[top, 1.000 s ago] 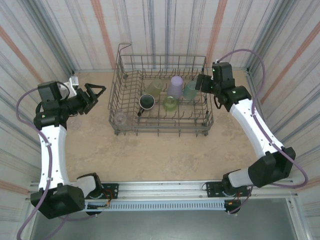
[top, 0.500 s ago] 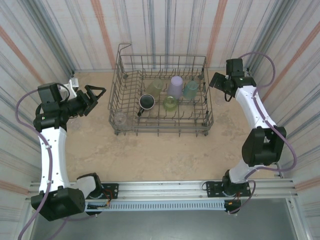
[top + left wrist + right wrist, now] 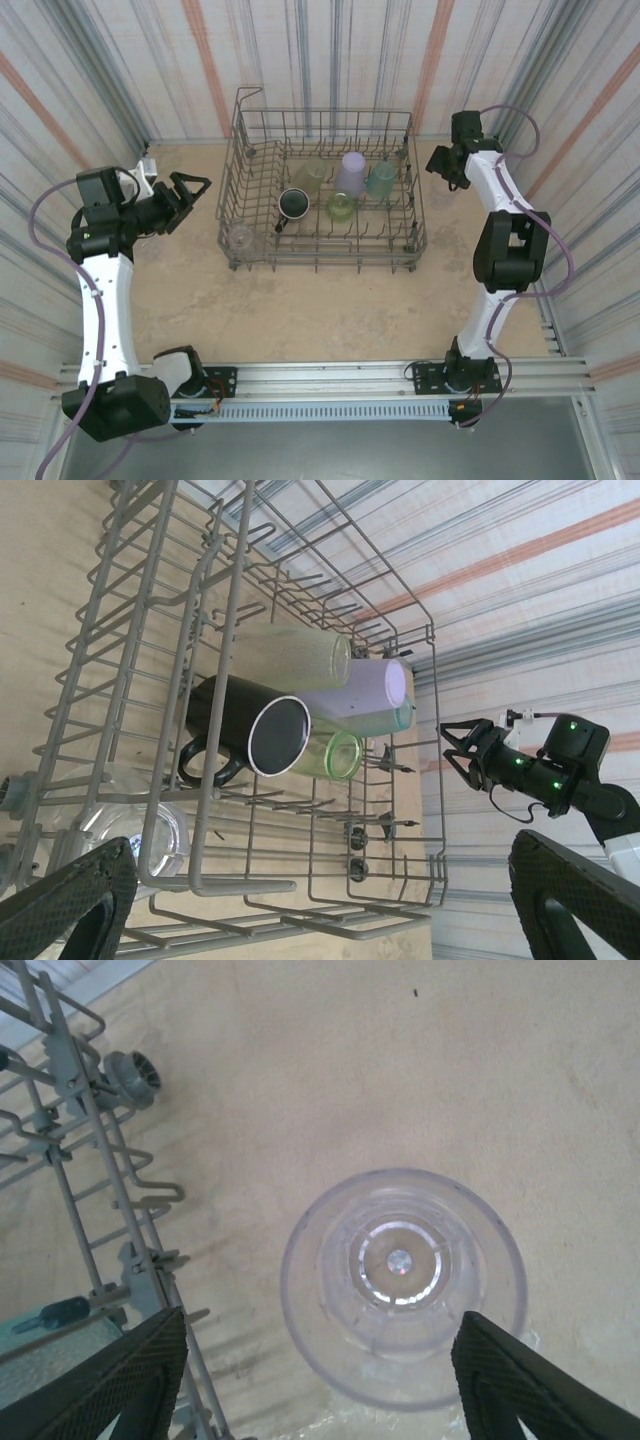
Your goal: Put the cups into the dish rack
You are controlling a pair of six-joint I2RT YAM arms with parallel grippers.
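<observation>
Overhead view first: the rack [image 3: 330,252] sits toward the far middle of the table [image 3: 300,310], with cups already in it. The black mug [image 3: 293,204] is tilted among the tines near the middle, and the green cup [image 3: 341,207] is just beside it on the right. Behind those two I've got the olive-yellow cup [image 3: 310,175], the lavender cup [image 3: 352,170] and the teal cup [image 3: 381,179] in a row. A clear cup [image 3: 240,238] sits in the rack's near left corner.

My left gripper [image 3: 195,195] hangs just left of the rack with its jaws spread wide and nothing in them.

My right gripper [image 3: 438,163] is outside the rack, off its far right corner. On its wrist camera I'm looking straight down into a second clear cup [image 3: 405,1280], upright on the table near the rack's outer wall. The fingers [image 3: 110,1380] stand apart on either side of that cup, not clamped on it. Whether one pad grazes the rim, I can't tell.
</observation>
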